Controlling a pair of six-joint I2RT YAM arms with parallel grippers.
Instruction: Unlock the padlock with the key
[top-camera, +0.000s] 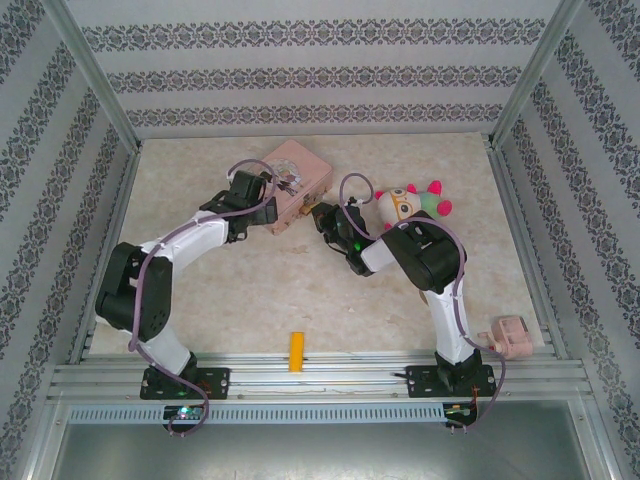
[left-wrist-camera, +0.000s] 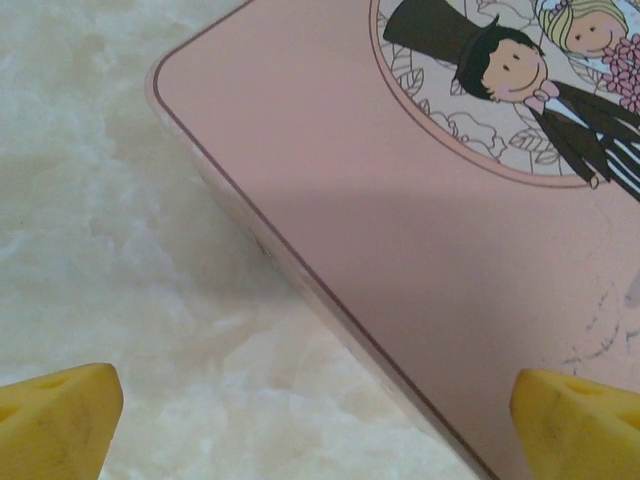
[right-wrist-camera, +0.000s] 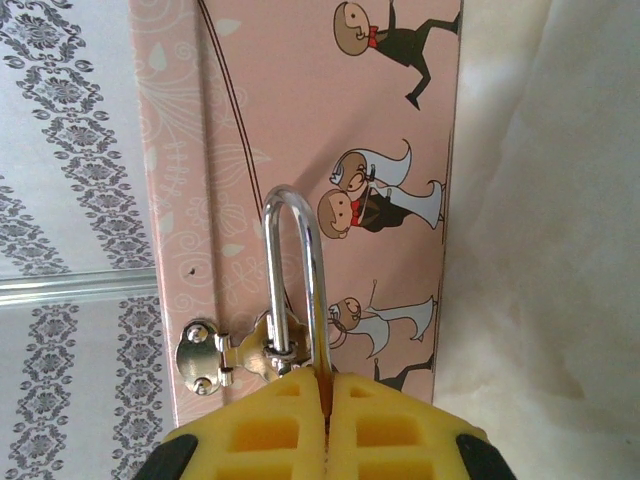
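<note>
- One pale marbled table (top-camera: 220, 300) fills the middle of the top view, with patterned walls around it.
- Two arms rise from the bottom edge: the left arm (top-camera: 190, 245) bends toward the upper centre, and the right arm (top-camera: 430, 265) reaches up and left.
- One pink tin (top-camera: 300, 178) with a cartoon couple on its lid lies at the upper centre, between the two arm ends.
- One plush toy (top-camera: 410, 203) with pink knobs sits just right of the tin.
- One small pink object (top-camera: 508, 336) rests at the lower right, beside the right arm's base.
- One yellow-orange block (top-camera: 296, 352) stands at the bottom centre, well apart from the tin.
- The left gripper (left-wrist-camera: 320, 425) is spread wide. Its two yellow fingertips (left-wrist-camera: 55, 420) sit in the bottom corners of its wrist view, over a corner of the tin's lid, and hold nothing.
- The right gripper (right-wrist-camera: 325, 385) has its two fingers pressed together at the bottom centre of its wrist view. I cannot tell whether anything is pinched.
- One padlock (right-wrist-camera: 312, 280) hangs on the tin's side. Its silver shackle runs through one hasp (right-wrist-camera: 225, 355) directly above those fingertips, and its body is hidden behind them.
</note>
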